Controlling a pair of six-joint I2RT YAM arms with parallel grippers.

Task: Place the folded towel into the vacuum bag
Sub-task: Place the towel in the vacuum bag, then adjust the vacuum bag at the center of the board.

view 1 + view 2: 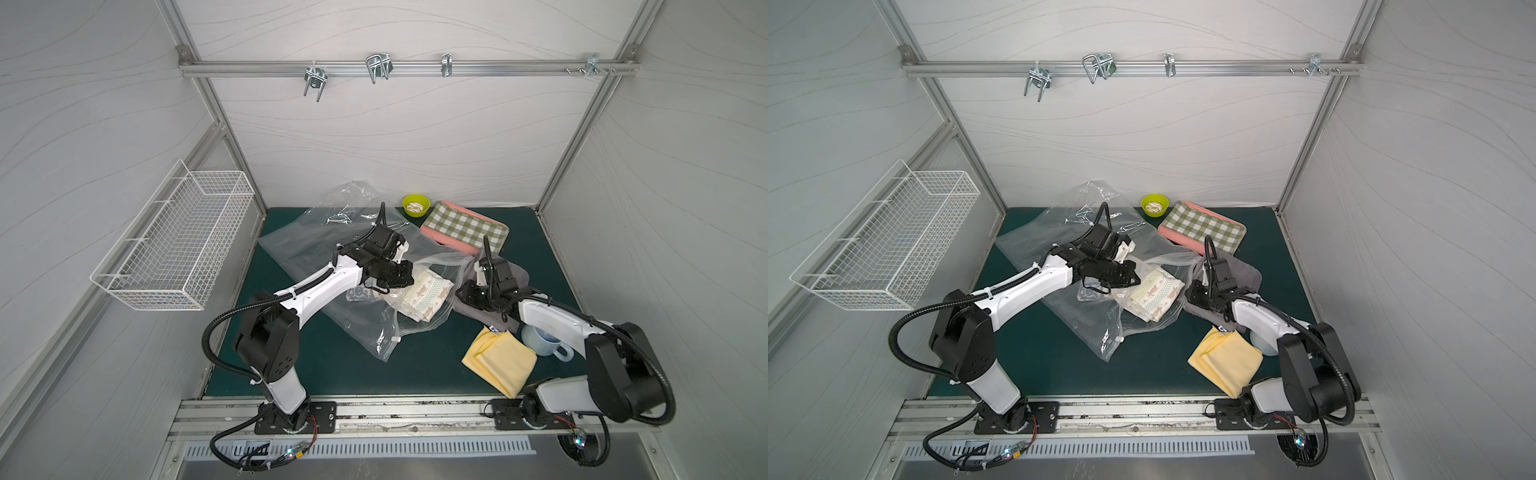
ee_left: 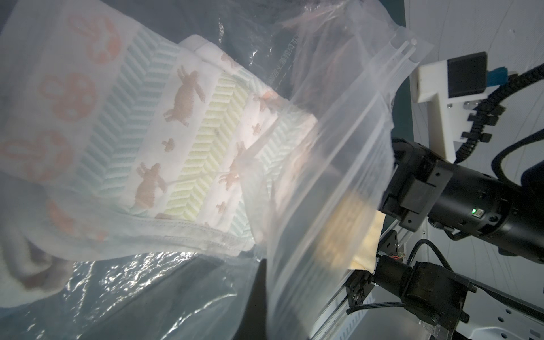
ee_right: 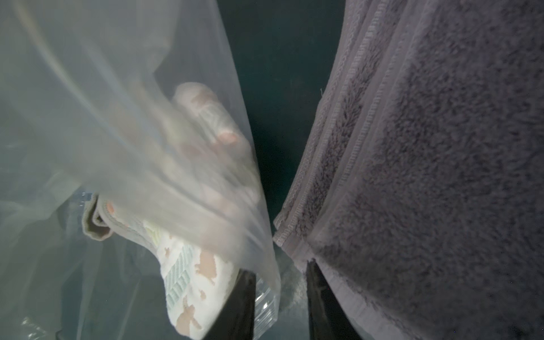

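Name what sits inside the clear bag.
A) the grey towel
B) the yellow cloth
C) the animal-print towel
C: the animal-print towel shows through the clear plastic of the bag in both top views, while the grey towel and the yellow cloth lie outside it.

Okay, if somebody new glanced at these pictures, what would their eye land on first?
The big crinkly vacuum bag sprawled across the middle of the green mat, with a folded animal-print towel showing through its plastic. Next, the bright yellow cloth at the front right and the green-checked pad at the back.
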